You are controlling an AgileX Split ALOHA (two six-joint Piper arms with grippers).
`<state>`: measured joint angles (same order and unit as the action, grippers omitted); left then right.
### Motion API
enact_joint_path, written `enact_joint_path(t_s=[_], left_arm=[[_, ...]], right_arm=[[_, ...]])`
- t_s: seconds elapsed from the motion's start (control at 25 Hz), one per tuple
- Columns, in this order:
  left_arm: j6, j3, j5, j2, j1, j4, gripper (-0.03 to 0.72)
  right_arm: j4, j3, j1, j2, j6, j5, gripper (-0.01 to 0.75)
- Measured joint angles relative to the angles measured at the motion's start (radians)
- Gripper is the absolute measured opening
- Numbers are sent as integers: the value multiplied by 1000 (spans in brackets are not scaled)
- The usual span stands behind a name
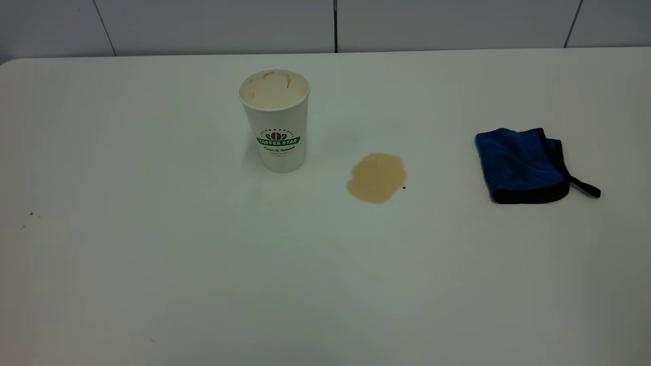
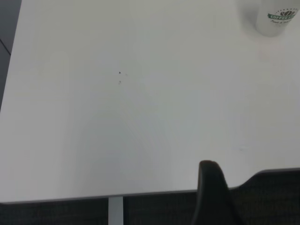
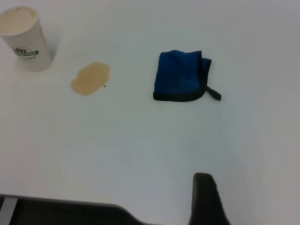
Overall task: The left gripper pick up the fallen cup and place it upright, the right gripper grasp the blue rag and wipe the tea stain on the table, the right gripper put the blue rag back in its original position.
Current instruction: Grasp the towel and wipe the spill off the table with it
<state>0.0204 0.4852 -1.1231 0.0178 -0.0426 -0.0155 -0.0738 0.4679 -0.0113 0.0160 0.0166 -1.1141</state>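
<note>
The cup (image 1: 275, 119) stands upright on the table (image 1: 152, 254), left of centre, its tan-stained mouth facing up. It also shows in the left wrist view (image 2: 277, 18) and the right wrist view (image 3: 24, 38). The tea stain (image 1: 377, 177) is a light-brown puddle just right of the cup; it also shows in the right wrist view (image 3: 91, 78). The blue rag (image 1: 521, 165) lies folded at the right, its black loop pointing right; it also shows in the right wrist view (image 3: 180, 76). My left gripper (image 2: 211, 190) and right gripper (image 3: 205, 197) hang back by the near table edge, far from everything and outside the exterior view.
A tiny black speck (image 1: 404, 187) sits at the stain's right edge. A few small dark specks (image 1: 30, 214) mark the table's left side. A grey panelled wall (image 1: 325, 25) runs behind the far edge.
</note>
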Motion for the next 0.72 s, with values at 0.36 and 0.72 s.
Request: enact_joint_path(t_s=[0.36,0.72], left_arm=[[0,0,0,0,0,0,471],[0,0,0,0,0,0,471]], right_arm=[[-26,1,0,-16,8,4,529],[-142,13,0,-464,-144,230,620]])
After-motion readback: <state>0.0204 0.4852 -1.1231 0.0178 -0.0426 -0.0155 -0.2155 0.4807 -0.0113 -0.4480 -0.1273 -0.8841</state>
